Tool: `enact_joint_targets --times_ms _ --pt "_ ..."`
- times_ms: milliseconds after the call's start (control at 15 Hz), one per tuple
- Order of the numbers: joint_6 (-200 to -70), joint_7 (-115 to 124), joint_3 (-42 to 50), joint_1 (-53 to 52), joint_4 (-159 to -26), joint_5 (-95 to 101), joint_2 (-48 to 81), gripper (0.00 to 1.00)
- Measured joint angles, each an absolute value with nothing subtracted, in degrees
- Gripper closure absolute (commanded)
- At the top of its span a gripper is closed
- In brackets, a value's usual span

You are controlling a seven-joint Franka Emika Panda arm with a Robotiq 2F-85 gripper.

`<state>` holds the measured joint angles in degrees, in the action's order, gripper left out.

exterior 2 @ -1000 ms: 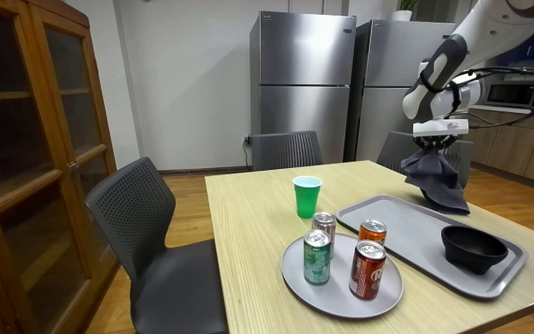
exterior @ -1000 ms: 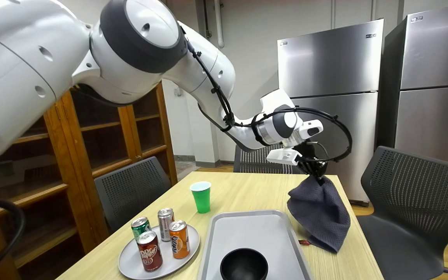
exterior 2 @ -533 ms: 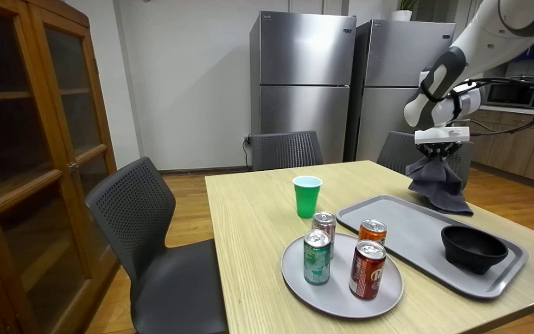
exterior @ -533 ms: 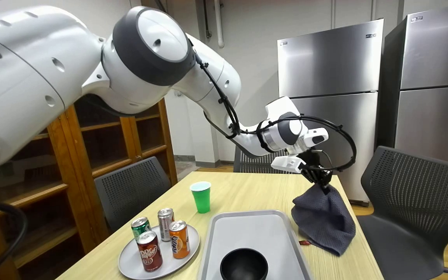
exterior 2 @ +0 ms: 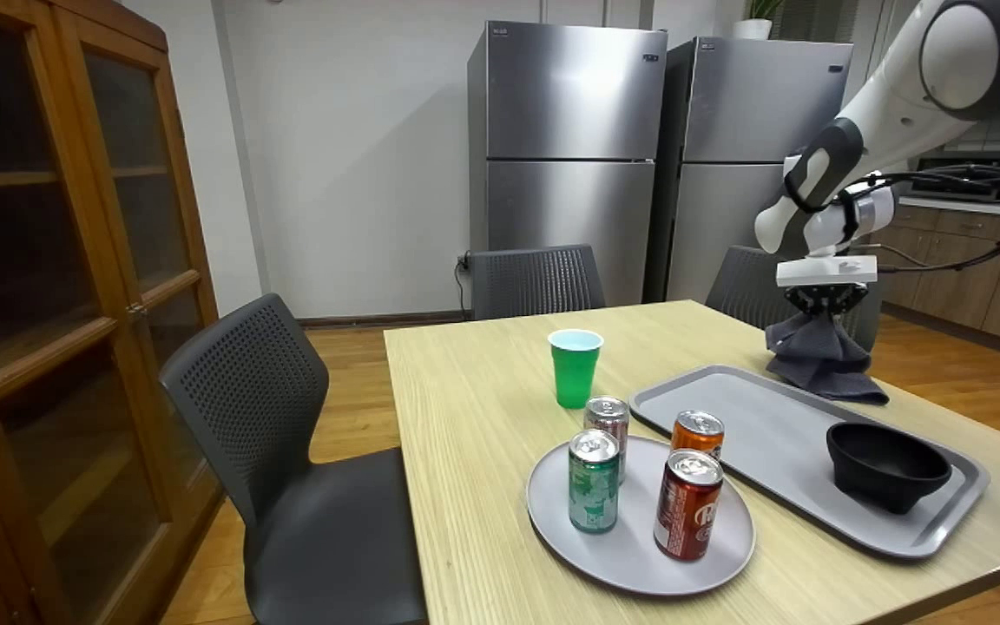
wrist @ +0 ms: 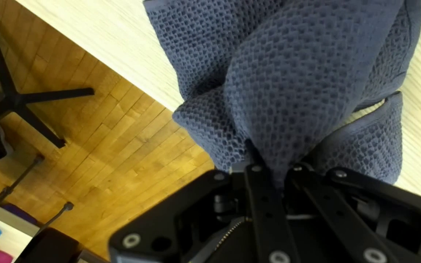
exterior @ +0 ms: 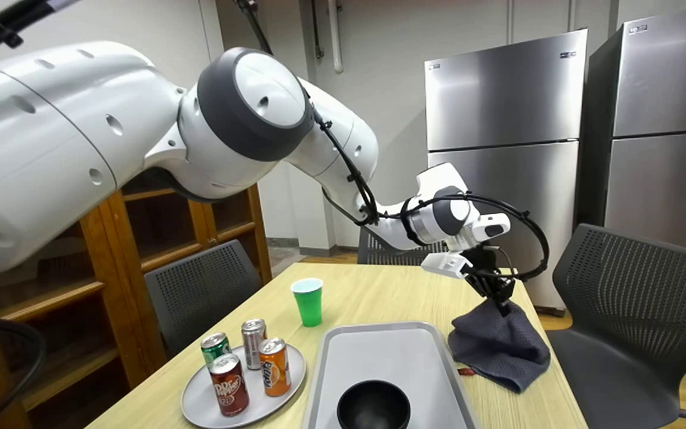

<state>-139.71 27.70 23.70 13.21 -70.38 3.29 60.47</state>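
Going from the left in an exterior view, we see a dark chair (exterior: 206,286) beside the pale wooden tabletop (exterior: 367,292). Next comes a round grey plate (exterior: 262,407) bearing a green can (exterior: 216,345), a dark red can (exterior: 229,387), a silver can (exterior: 254,345) and an orange can (exterior: 275,368), all upright. A green cup (exterior: 308,307) stands just beyond the plate, and to its right lies a grey tray (exterior: 382,354) with a black bowl (exterior: 374,406) on it. Between the tray and the cloth we notice a small reddish object (exterior: 466,371), too small to identify.

Then comes the dark grey cloth (exterior: 501,345), near the tabletop's edge; whether any of it overhangs, we cannot tell. The jaws are closed on a gathered bunch at its top, which rises to a peak while the lower folds rest on the tabletop. In the wrist view we make out a waffle weave. We judge it light, limp and hard to damage, with enough texture to resist slipping. The bunched peak seems a sound hold; a lone corner would let the rest trail. Farthest right stands another chair (exterior: 635,286).
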Motion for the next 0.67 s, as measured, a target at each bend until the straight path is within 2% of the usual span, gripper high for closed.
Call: enact_joint_targets --times_ms 533,600,667 --pt "-135.7 29.1 23.7 14.0 -66.7 2.9 64.0 0.98" --pt "-135.4 29.1 23.7 14.2 -66.5 2.9 64.2 0.68" --pt "-135.2 29.2 23.7 14.2 -66.4 2.8 64.3 0.67"
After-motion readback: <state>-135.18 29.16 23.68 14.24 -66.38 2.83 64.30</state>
